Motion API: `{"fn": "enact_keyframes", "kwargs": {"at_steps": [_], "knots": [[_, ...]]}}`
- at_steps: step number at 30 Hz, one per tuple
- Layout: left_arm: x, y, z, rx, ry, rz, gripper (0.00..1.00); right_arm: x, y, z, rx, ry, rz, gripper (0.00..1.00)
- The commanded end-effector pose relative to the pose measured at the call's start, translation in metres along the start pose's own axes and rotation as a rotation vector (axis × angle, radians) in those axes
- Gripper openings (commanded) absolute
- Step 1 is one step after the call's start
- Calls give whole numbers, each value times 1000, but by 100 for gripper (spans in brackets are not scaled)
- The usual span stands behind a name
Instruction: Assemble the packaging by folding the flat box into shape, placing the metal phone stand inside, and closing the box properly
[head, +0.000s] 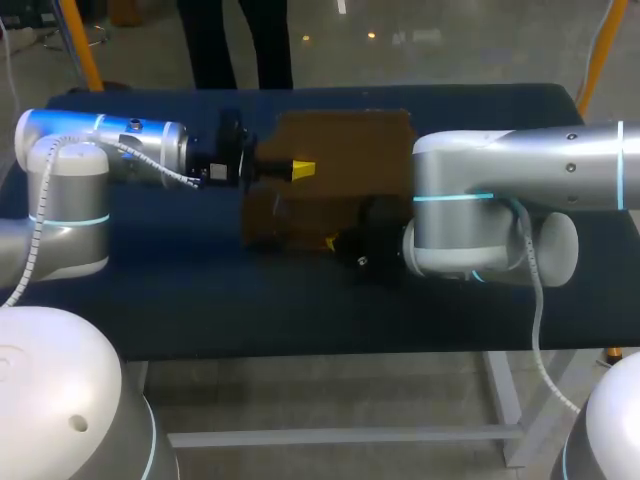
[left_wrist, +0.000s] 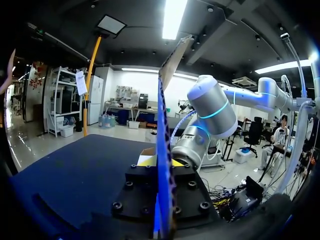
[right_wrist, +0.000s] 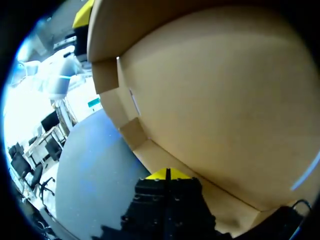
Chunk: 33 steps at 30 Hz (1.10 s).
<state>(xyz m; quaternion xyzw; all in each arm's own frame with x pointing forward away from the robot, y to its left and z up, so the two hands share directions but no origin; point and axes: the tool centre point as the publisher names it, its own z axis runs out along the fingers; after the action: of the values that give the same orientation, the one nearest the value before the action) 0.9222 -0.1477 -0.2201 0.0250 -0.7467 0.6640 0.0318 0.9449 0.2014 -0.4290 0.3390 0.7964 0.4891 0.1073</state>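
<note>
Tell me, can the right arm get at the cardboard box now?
Probably yes: the right end effector is at the edge of the cardboard box, with nothing between them.

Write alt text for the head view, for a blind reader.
A partly folded brown cardboard box is on a dark blue table, with the left end effector at its left edge and the right end effector at its lower edge.

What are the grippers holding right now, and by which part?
Left gripper pinches the cardboard box by the edge facing it; right gripper is at its near edge, hold unclear.
</note>
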Motion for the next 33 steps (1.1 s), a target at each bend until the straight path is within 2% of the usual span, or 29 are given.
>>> {"fn": "enact_keyframes", "kwargs": {"at_steps": [1,21,33], "knots": [[-2,3,2,1,7,-1,0,0,-4,6,-4,-7,-1,0],[-3,4,2,2,8,-1,0,0,-4,6,-4,-7,-1,0],[-3,4,2,2,8,-1,0,18,7,-25,-68,-15,-55,0]]}}
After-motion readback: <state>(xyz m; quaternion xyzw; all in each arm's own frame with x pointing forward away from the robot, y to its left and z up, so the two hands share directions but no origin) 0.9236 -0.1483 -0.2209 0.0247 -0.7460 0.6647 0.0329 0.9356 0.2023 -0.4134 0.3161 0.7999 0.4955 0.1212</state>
